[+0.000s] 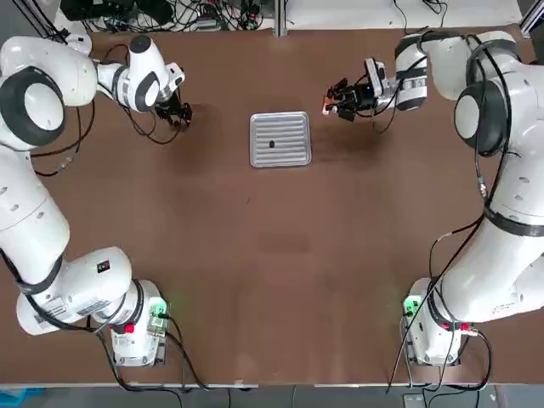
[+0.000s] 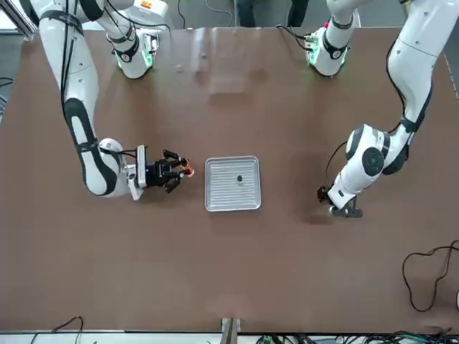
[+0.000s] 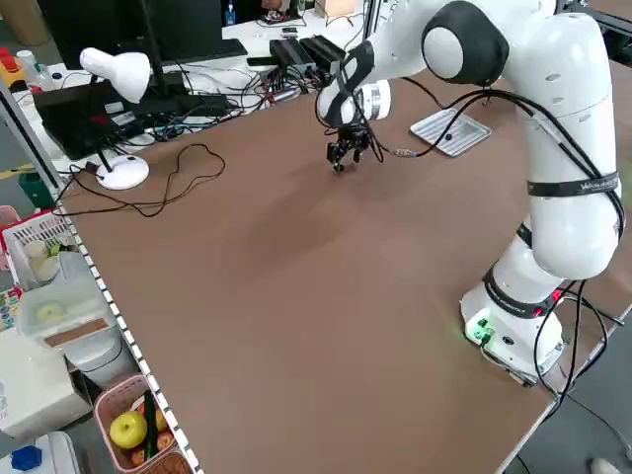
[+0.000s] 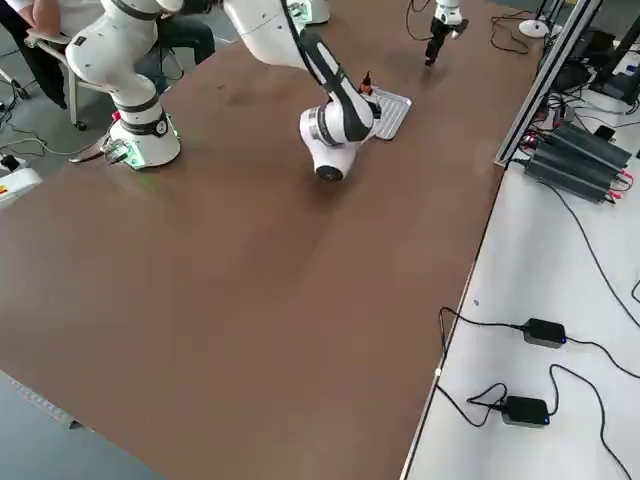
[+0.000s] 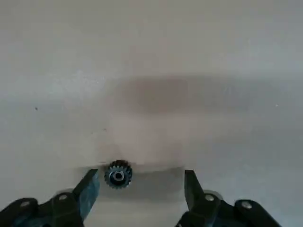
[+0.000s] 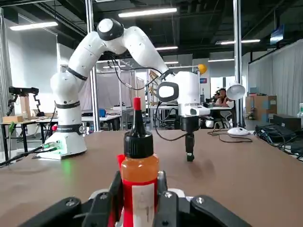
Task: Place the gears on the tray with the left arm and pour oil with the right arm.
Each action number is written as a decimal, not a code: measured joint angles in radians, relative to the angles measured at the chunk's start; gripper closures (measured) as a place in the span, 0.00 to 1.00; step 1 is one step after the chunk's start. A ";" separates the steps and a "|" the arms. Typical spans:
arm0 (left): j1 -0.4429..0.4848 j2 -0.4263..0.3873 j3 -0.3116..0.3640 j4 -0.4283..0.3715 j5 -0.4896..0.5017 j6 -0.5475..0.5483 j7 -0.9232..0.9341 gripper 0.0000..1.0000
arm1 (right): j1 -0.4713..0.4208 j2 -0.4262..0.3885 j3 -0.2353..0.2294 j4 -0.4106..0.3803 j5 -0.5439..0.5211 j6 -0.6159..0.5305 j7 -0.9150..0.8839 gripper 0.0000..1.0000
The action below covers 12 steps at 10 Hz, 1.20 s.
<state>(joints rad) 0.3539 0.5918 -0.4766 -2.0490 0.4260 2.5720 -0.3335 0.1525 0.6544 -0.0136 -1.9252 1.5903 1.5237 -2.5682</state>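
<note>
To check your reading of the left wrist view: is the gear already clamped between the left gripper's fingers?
No. The gear lies on the table near one finger of the open left gripper, unclamped.

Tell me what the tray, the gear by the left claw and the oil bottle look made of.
Tray: silvery ribbed metal, dull sheen. Gear: dark toothed metal, apparently, with a shiny hub. Oil bottle: likely translucent plastic, orange inside, black cap with red tip.
</note>
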 joint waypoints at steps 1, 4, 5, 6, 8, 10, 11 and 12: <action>0.011 0.000 0.000 -0.001 0.028 0.000 0.001 0.22 | 0.000 0.000 -0.001 0.000 0.000 0.000 0.000 0.69; 0.059 0.000 0.000 -0.004 0.095 0.001 0.001 0.30 | 0.000 0.000 -0.003 0.000 0.000 0.002 0.000 0.69; 0.060 0.000 -0.001 -0.004 0.095 0.002 0.000 0.31 | 0.000 0.000 -0.003 0.000 0.000 0.005 0.000 0.69; 0.058 0.000 -0.003 -0.005 0.095 0.002 -0.001 0.31 | 0.000 0.000 -0.003 0.000 0.001 0.005 0.000 0.69; 0.052 0.000 -0.008 -0.005 0.095 0.004 -0.015 0.34 | 0.000 0.000 -0.003 0.000 0.001 0.005 0.000 0.69; 0.049 0.000 -0.011 -0.005 0.095 0.005 -0.026 0.45 | -0.002 0.000 -0.005 0.000 0.003 0.005 0.000 0.69; 0.048 0.000 -0.014 -0.004 0.095 0.008 -0.028 0.63 | -0.003 0.000 -0.008 0.001 0.004 0.004 0.000 0.69; 0.048 0.000 -0.017 -0.004 0.095 0.009 -0.029 0.73 | -0.003 0.000 -0.008 0.001 0.005 0.003 0.000 0.69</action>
<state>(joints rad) 0.4015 0.5923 -0.4935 -2.0535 0.5215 2.5810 -0.3623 0.1491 0.6543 -0.0221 -1.9244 1.5949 1.5267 -2.5683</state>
